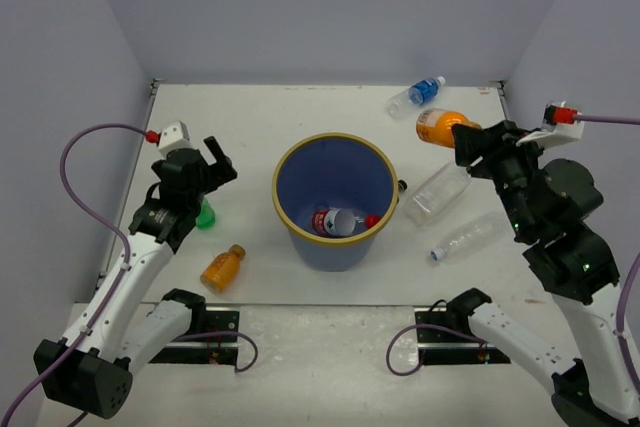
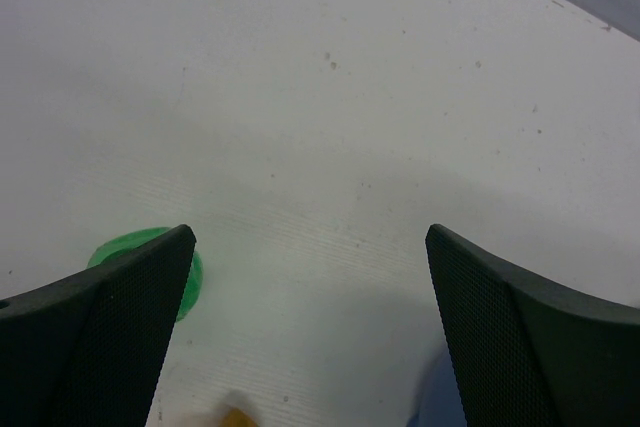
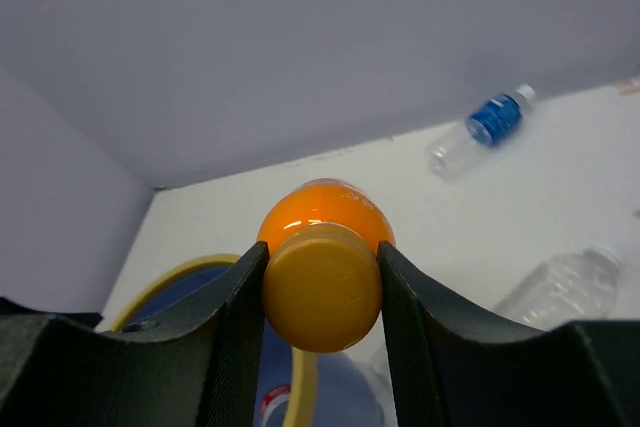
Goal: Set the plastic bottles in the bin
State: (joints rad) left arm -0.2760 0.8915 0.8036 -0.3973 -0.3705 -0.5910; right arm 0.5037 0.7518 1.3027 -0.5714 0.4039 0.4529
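1. While the right gripper [image 3: 320, 272] clamps the orange plastic bottle [image 1: 440, 125] by its cap, body pointing away, the round blue plastic bin [image 1: 335, 135] lies just leftward, lower.
2. Left gripper [image 2: 310, 247] gapes wide, empty, beside the green plastic bottle [image 2: 120, 245].

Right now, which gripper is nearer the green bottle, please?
Left. The left gripper hovers beside the green bottle; the right gripper, holding an orange bottle, is across the bin.

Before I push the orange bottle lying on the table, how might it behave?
The lying orange bottle is round and on its side, so it will probably roll. It looks coloured throughout, perhaps full, so likely fairly heavy.
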